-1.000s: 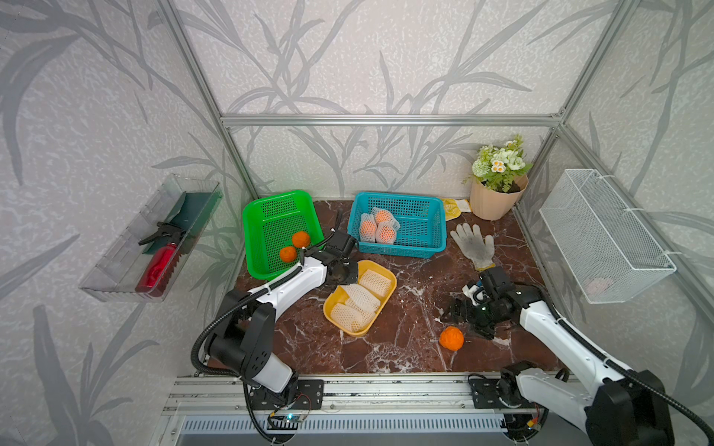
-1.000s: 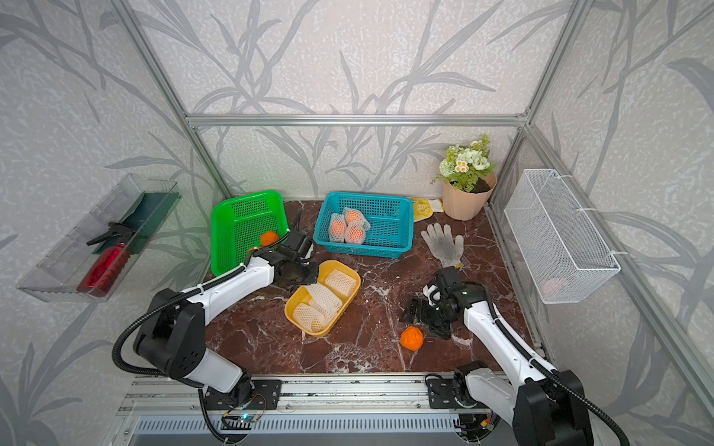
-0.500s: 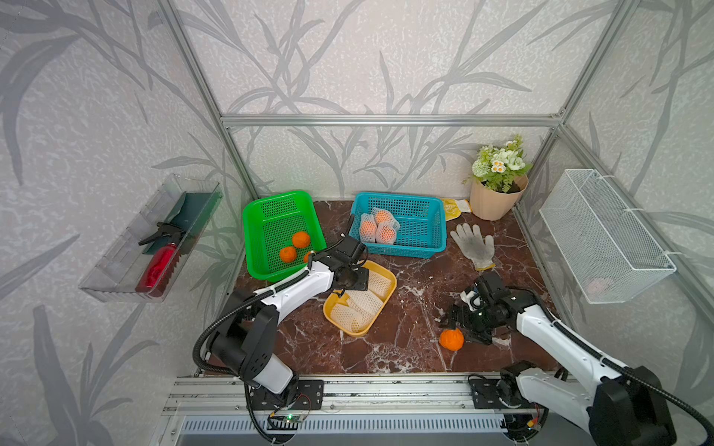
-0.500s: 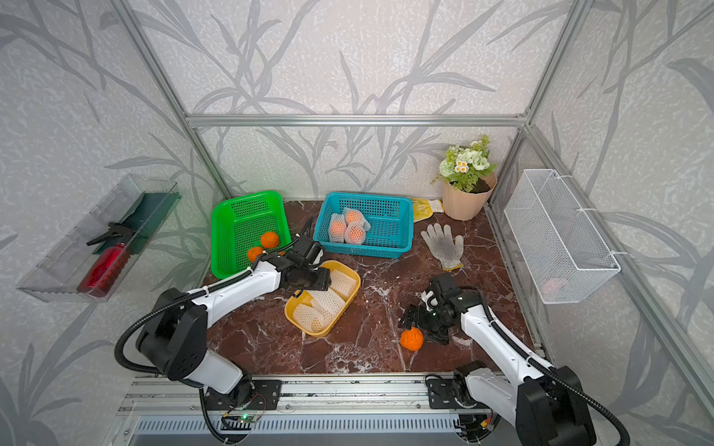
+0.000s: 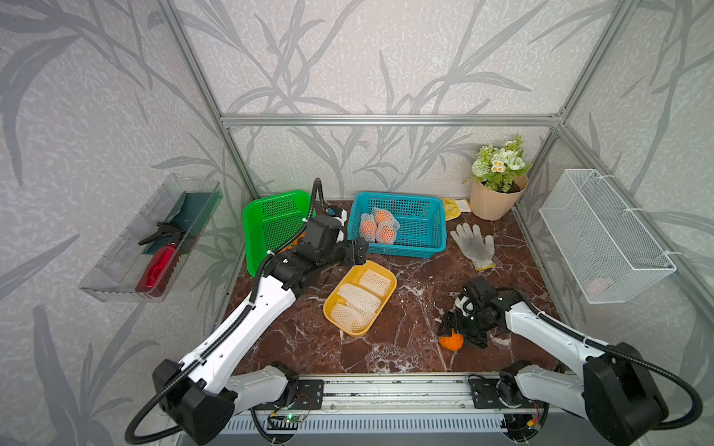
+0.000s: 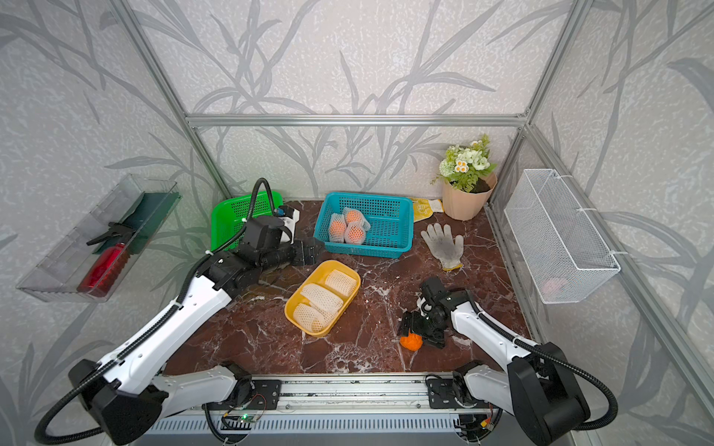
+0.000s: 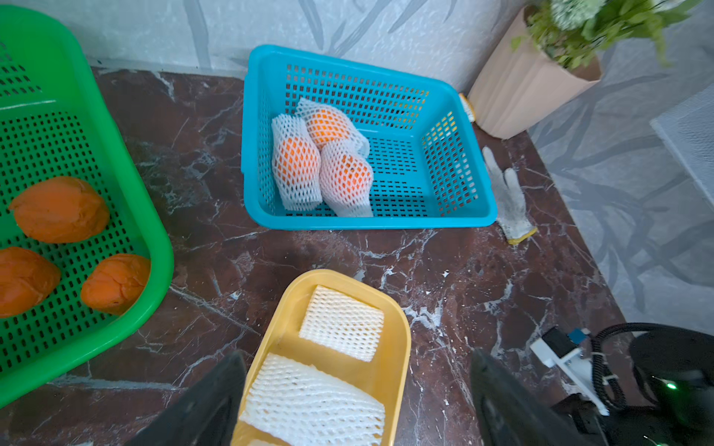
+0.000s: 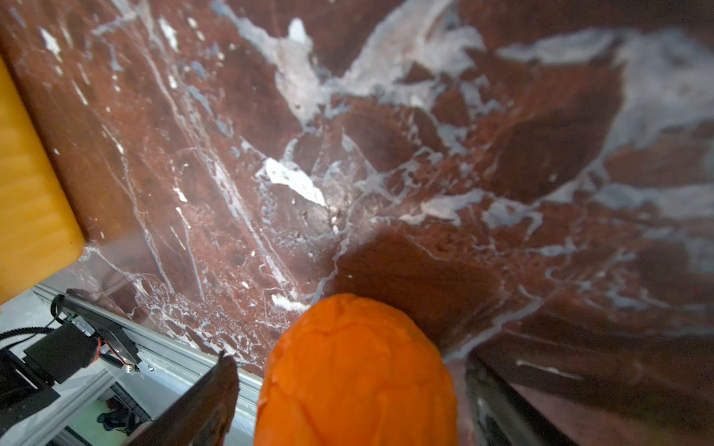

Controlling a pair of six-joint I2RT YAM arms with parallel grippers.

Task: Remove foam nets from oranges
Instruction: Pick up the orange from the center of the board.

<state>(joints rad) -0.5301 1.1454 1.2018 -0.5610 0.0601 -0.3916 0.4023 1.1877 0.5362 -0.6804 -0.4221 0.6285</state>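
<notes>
Left gripper (image 5: 358,250) has risen well above the far end of the yellow tray (image 5: 329,309) of flat nets (image 5: 359,298), fingers gone from shut to wide and empty, so the three netted oranges (image 7: 320,162) in the blue basket (image 7: 456,218) look next. Right gripper (image 5: 458,336) has dropped around the loose orange (image 8: 355,370) on the table (image 5: 405,347), near right, fingers open either side. Only the left wrist view shows three bare oranges (image 7: 60,208) in the green basket; right wrist view shows a gap beside each finger (image 8: 208,401).
</notes>
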